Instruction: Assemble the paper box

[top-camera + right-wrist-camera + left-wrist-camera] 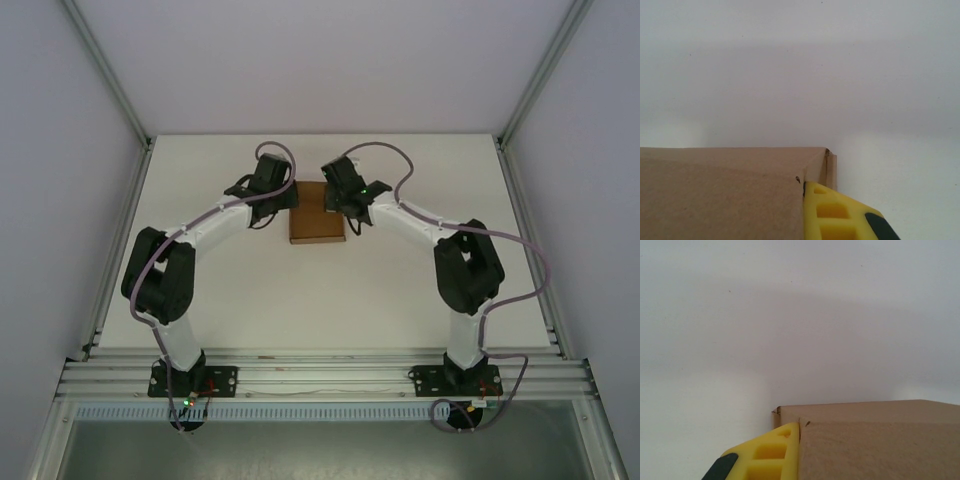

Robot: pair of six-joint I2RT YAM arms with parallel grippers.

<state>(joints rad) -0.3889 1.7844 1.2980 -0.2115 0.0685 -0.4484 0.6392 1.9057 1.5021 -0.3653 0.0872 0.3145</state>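
You have the low, squarish brown cardboard paper box (317,230) toward the far middle of the white desk (250,290), between both arms; your left end effector (287,200) is clenched on its left wall; your right end effector (344,207) is clenched on its right wall.

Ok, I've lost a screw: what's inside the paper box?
Nothing that I can see: the paper box is open from above and shows a bare cardboard floor, and the left gripper and right gripper cover its far corners.
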